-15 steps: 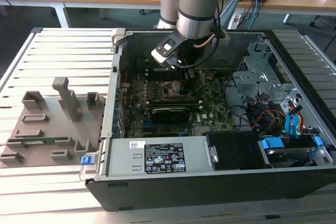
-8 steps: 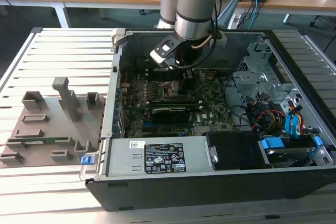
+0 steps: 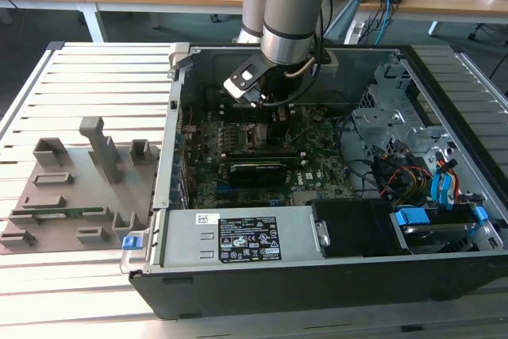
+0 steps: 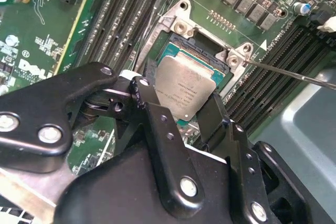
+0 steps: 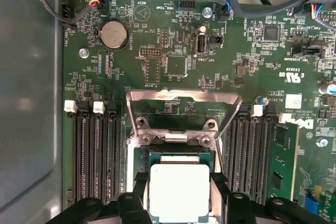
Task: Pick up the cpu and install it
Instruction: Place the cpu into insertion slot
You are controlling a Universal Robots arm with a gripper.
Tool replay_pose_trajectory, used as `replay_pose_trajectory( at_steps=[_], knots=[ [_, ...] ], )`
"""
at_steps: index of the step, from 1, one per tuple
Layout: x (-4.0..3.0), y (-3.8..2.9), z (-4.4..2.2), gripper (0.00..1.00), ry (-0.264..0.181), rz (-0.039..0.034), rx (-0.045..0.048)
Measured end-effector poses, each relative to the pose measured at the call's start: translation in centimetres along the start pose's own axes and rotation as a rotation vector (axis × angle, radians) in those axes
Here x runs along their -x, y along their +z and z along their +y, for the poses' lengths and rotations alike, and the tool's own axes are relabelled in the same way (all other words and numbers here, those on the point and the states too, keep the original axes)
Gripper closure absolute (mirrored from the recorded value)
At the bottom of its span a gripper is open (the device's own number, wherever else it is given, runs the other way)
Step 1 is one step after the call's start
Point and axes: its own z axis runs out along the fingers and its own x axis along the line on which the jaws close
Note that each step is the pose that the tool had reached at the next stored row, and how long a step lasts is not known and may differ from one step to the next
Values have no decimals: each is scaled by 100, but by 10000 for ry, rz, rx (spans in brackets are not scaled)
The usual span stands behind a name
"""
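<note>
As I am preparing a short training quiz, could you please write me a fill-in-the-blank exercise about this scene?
1. The hand holds the cpu between ___ black fingers.
2. The metal bracket next to the cpu is swung ___, not clamped down over it.
3. The motherboard is ___ in colour.
Missing words: two; open; green.

White lettering is dotting the green board [image 5: 247, 45], faint print is marking the cpu [image 4: 185, 85], and a label [image 3: 248, 240] is sitting on the grey box [image 3: 182, 237].
</note>
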Motion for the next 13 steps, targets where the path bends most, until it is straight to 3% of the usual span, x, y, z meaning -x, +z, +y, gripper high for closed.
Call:
replay_pose_trajectory(
  at_steps=[3, 13],
  knots=[
    [-2, 46, -5, 45, 95, 5, -1],
    [-30, 93, -6, 45, 61, 6, -2]
  ],
)
